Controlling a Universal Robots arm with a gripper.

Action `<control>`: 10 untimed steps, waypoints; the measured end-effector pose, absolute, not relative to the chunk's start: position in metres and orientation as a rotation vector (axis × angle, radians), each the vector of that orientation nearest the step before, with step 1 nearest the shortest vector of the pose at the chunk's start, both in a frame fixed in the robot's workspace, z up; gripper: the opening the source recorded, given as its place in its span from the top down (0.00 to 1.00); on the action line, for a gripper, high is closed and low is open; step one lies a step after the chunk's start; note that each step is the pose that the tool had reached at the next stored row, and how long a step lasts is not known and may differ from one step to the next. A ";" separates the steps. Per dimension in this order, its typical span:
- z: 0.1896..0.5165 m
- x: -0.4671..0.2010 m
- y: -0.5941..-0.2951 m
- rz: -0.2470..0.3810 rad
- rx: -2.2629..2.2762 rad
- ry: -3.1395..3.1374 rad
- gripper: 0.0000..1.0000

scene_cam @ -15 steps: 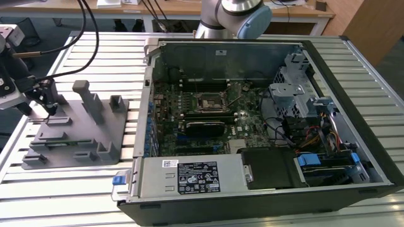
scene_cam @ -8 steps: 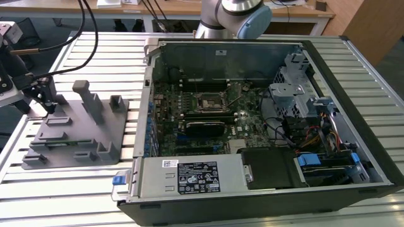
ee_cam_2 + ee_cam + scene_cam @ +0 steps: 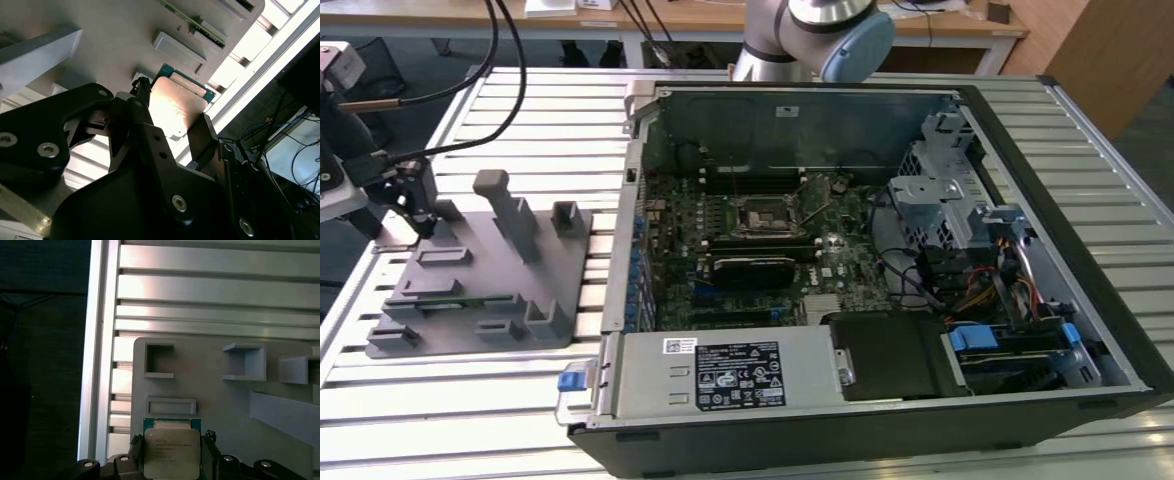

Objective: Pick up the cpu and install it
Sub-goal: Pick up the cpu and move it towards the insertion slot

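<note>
Cpu (image 3: pixel 171 452) sits pinched by two opposite edges in your hand (image 3: pixel 414 212), at the side of the grey holder tray (image 3: pixel 494 285) farthest from the open computer case (image 3: pixel 827 130). It is already clear of the tray. To lift well, I judge, keep your squeeze light and even, hold it flat, raise it straight up, and mind the tall post (image 3: pixel 500 205) nearer the tray's middle.

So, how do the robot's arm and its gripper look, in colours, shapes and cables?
The arm is a silver-grey tube with a light blue cap on its joint. The gripper is matte black, with angular plates, silver screw heads and two black fingers. Black cables run towards it in the exterior view.
</note>
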State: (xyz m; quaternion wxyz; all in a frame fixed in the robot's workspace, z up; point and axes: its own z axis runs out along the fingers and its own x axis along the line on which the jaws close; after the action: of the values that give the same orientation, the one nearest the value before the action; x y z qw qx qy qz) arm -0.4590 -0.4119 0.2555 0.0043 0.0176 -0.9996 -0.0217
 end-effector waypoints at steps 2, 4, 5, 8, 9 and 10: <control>0.256 -0.459 -0.412 -0.068 0.055 -3.132 0.46; 0.257 -0.459 -0.412 -0.068 0.055 -3.132 0.46; 0.257 -0.459 -0.412 -0.068 0.055 -3.132 0.46; 0.258 -0.459 -0.412 -0.068 0.055 -3.132 0.46; 0.259 -0.459 -0.412 -0.068 0.055 -3.132 0.46; 0.259 -0.459 -0.412 -0.068 0.055 -3.131 0.46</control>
State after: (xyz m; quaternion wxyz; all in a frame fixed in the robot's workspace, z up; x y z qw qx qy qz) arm -0.4590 -0.4119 0.2593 0.0045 0.0176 -0.9996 -0.0217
